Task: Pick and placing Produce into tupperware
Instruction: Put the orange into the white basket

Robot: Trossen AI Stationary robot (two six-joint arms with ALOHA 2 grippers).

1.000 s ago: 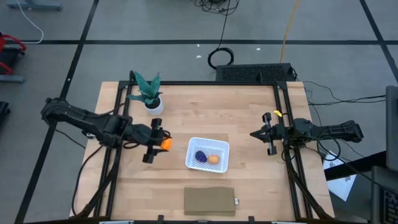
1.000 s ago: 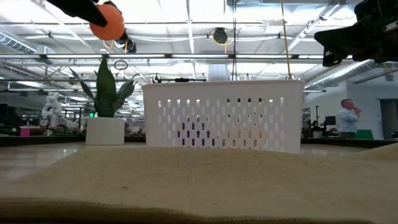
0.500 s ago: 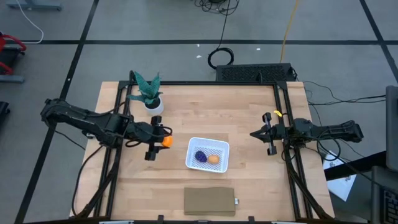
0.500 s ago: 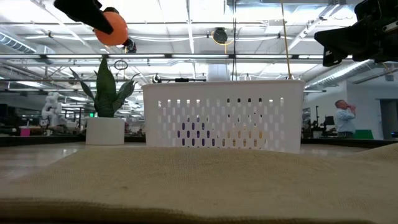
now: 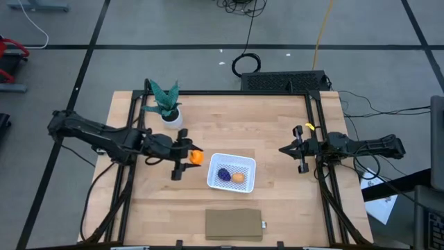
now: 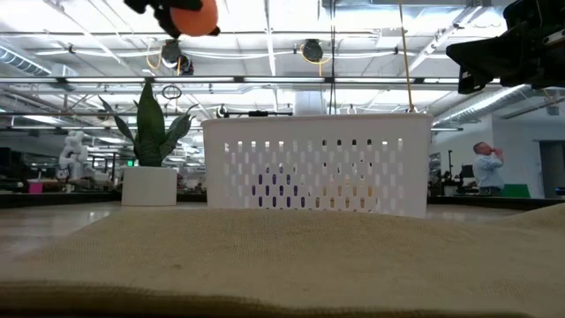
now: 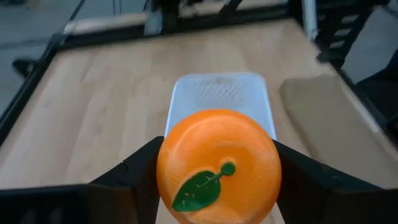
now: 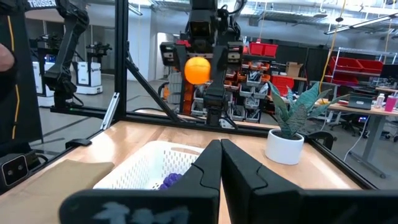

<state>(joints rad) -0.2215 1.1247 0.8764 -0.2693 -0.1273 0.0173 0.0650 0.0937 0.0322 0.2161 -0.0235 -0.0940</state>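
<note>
The bright orange ball [image 5: 196, 157] with a green leaf mark sits between the fingers of my left gripper [image 5: 192, 157], high above the table just left of the white tupperware [image 5: 233, 173]; it shows also in the low view [image 6: 194, 16] and fills the left wrist view [image 7: 217, 165]. Inside the tupperware lie the dark purple cluster [image 5: 224, 174] and the tan-yellow lump [image 5: 238, 177]. My right gripper [image 5: 284, 150] waits shut over the table's right side, touching nothing. My left gripper pinches the orange ball [image 7: 217, 165] between its two fingers, one finger [image 7: 134, 174] on each side of its widest part. The fingers slant down from the table's left. The ball is lifted clear, high above the table.
A green-leaved plant in a white pot [image 5: 168, 107] stands at the far left of the table. A flat brown slab [image 5: 234, 223] lies near the front edge. Black frame rails [image 5: 313, 132] run along both sides. Bare wood lies between tupperware and right arm.
My left gripper has carried the orange ball toward the table's right, closer to the tupperware, and somewhat higher. The hold stays shut on the ball. The right arm has kept still.
</note>
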